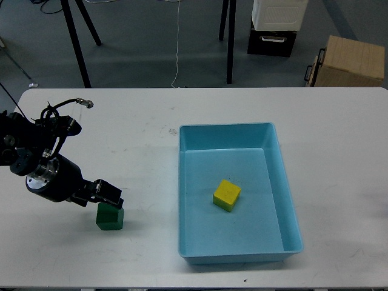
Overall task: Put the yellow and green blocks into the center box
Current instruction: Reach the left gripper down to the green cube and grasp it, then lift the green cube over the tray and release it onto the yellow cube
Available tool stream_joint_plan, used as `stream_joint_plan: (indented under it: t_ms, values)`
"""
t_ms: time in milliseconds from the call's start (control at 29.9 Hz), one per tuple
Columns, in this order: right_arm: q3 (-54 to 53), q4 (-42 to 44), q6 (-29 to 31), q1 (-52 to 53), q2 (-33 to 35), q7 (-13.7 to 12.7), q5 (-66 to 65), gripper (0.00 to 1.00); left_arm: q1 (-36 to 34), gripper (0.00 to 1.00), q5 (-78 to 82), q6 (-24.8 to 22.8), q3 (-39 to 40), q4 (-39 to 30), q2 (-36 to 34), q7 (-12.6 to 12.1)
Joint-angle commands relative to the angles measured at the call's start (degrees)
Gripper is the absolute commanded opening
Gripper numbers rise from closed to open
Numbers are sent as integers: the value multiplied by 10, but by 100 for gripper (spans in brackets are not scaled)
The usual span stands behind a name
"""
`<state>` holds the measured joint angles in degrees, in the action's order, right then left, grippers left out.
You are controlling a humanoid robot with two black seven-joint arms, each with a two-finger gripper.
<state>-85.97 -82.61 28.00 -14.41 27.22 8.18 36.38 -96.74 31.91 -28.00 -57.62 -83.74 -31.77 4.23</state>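
A green block (110,219) sits on the white table (121,145), left of the light blue box (285,200). A yellow block (227,194) lies inside the box near its middle. My left gripper (108,195) has come in from the left and hangs right over the green block's top, its dark fingers overlapping the block's upper edge. I cannot tell whether the fingers are open or shut, or whether they touch the block. My right gripper is out of view.
Beyond the table's far edge stand black tripod legs (76,42), a black and white case (276,27) and a wooden cabinet (348,60) on the floor. The table's front edge lies just below the box.
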Motion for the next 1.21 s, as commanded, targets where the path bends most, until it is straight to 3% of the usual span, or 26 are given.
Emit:
stream_joint_plan:
  t_ms: [0,938,1071,1172]
  values:
    - [-1,0,0,0,0,0,0,100,9,100,1,0,0,14,11,-1]
    - [1,6,0,-2,0,0,0,100,66,100,0,0,18,82,59,3]
    - [-1,6,0,-3,1,0,-2,100,67,97,1,0,17,82,67,8]
    - [-2,6,0,-4,1,0,-2,100,67,86,2,0,15,82,70,10]
